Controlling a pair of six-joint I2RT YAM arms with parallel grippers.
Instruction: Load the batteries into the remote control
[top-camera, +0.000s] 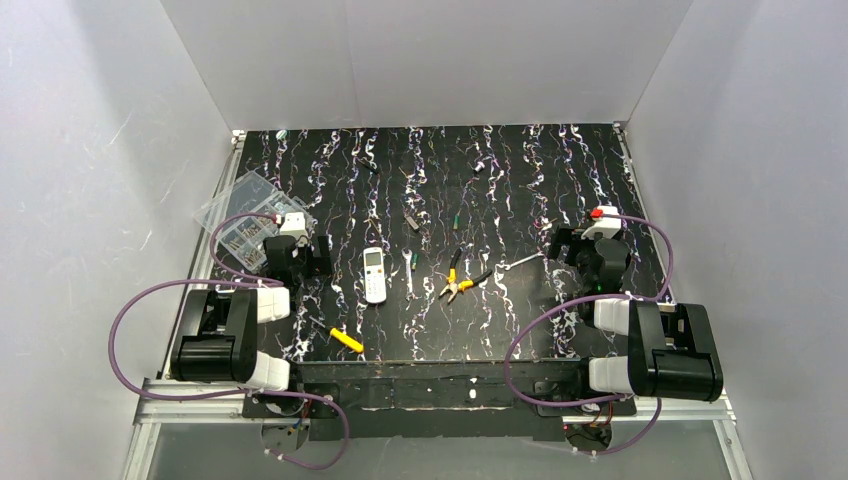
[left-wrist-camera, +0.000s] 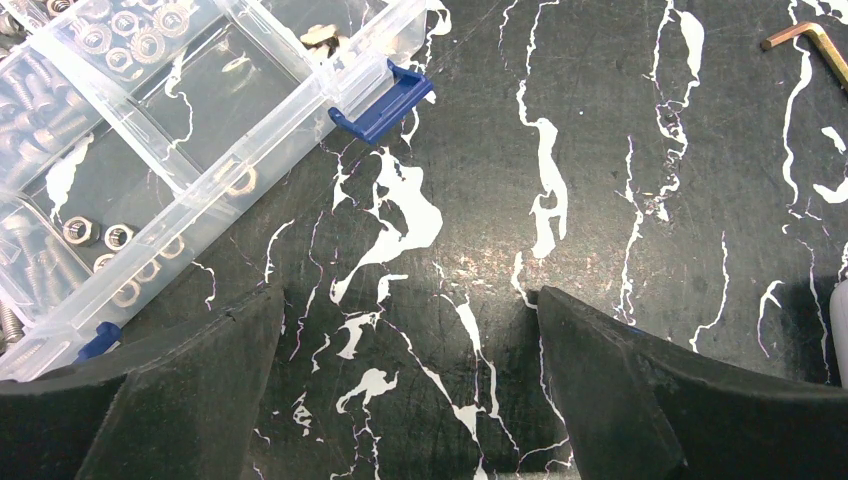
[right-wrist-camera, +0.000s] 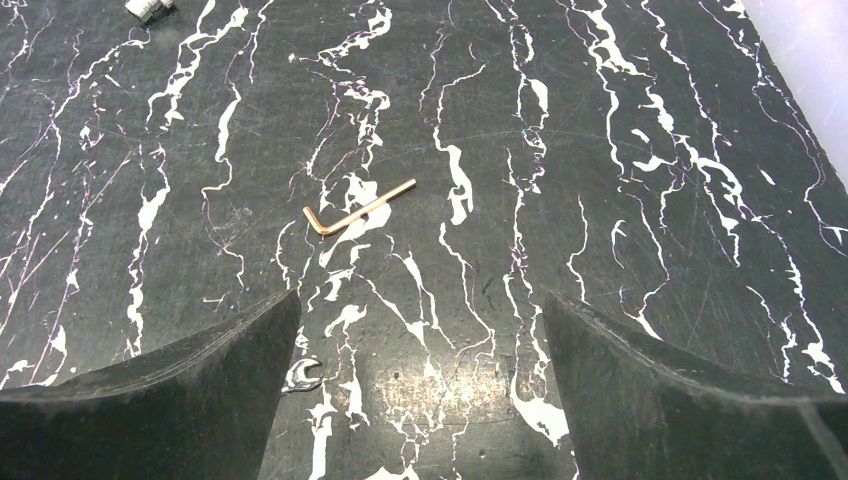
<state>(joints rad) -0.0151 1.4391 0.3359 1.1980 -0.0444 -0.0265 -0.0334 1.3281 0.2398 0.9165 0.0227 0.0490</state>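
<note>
Both arms are folded low. The left gripper (left-wrist-camera: 410, 300) is spread wide, empty, beside a parts box (left-wrist-camera: 150, 130); the right gripper (right-wrist-camera: 420, 300) likewise, near a hex key (right-wrist-camera: 355, 213). The remote control (top-camera: 375, 275) is laid between them, a green battery (top-camera: 456, 216) beyond.

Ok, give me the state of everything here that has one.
left gripper, open, empty.
right gripper, open, empty.
remote control, lying flat, face up, not held.
battery, loose, outside the remote control.
pliers, handles spread.
parts box, lid state unclear.
</note>
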